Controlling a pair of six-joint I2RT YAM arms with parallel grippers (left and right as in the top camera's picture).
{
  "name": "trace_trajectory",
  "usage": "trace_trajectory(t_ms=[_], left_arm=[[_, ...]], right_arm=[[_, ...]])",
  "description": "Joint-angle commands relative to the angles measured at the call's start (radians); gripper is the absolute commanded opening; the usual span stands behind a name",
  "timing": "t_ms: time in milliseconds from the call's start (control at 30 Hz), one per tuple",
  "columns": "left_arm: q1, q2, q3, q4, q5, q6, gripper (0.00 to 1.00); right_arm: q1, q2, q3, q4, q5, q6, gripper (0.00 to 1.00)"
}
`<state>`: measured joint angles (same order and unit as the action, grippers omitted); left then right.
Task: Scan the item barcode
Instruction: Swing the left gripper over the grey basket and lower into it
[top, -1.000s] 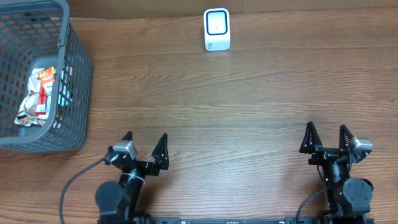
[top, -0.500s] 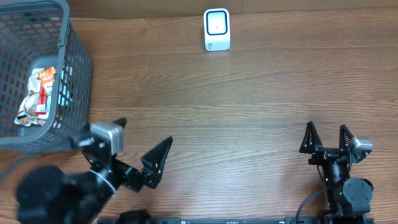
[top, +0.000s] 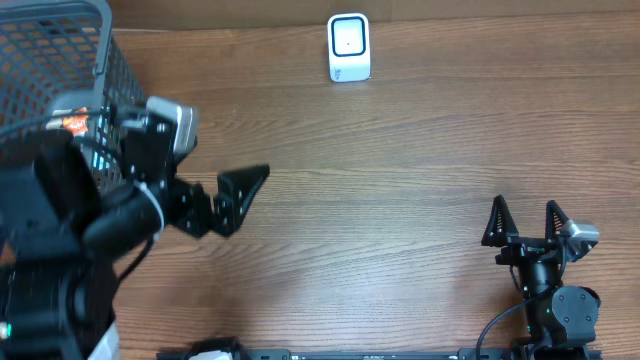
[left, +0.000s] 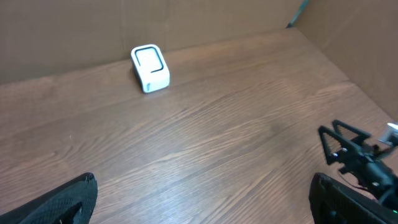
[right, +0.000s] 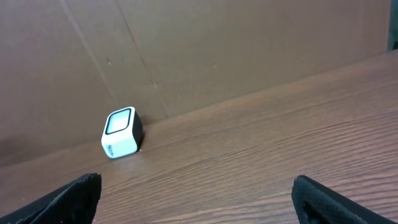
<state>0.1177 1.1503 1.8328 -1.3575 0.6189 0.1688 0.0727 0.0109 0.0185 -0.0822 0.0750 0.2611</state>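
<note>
The white barcode scanner (top: 349, 47) stands at the far edge of the table, and shows too in the left wrist view (left: 150, 67) and the right wrist view (right: 120, 132). The item, a crumpled snack packet (top: 75, 124), lies in the grey basket (top: 60, 40) at far left, mostly hidden behind my raised left arm. My left gripper (left: 202, 202) is open and holds nothing, hanging high beside the basket with one black finger (top: 240, 188) showing from above. My right gripper (top: 524, 215) rests open and holds nothing near the front right edge (right: 199, 199).
A brown cardboard wall (right: 249, 50) runs behind the scanner and along the right side. The right arm (left: 357, 155) shows at the right of the left wrist view. Bare wood table (top: 400, 160) lies between scanner and arms.
My left arm has risen from its rest at the front edge and swung up and back toward the basket, now covering part of it. The right arm has not moved.
</note>
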Motion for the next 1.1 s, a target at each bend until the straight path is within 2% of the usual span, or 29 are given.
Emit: trace_trajectory(t_ms=[0, 100, 233, 367, 500, 700, 900, 1067], left_arm=[[-0.007, 0.042, 0.018, 0.012, -0.029, 0.026, 1.00], [-0.006, 0.093, 0.018, 0.023, -0.105, 0.004, 1.00], [-0.005, 0.168, 0.018, 0.079, -0.388, -0.211, 1.00], [0.009, 0.232, 0.018, 0.150, -0.571, -0.331, 1.00], [0.065, 0.270, 0.018, 0.238, -0.623, -0.352, 1.00], [0.216, 0.281, 0.018, 0.344, -0.636, -0.352, 1.00], [0.373, 0.309, 0.018, 0.358, -0.736, -0.348, 1.00], [0.487, 0.377, 0.017, 0.326, -0.733, -0.348, 1.00]], right_arm=[[-0.001, -0.006, -0.010, 0.005, -0.002, -0.004, 1.00], [-0.001, -0.006, -0.010, 0.005, -0.002, -0.004, 1.00], [-0.001, -0.006, -0.010, 0.005, -0.002, -0.004, 1.00], [-0.001, -0.006, -0.010, 0.005, -0.002, -0.004, 1.00], [-0.001, -0.006, -0.010, 0.005, -0.002, -0.004, 1.00], [-0.001, -0.006, -0.010, 0.005, -0.002, -0.004, 1.00], [-0.001, -0.006, -0.010, 0.005, -0.002, -0.004, 1.00], [-0.001, -0.006, -0.010, 0.005, -0.002, -0.004, 1.00]])
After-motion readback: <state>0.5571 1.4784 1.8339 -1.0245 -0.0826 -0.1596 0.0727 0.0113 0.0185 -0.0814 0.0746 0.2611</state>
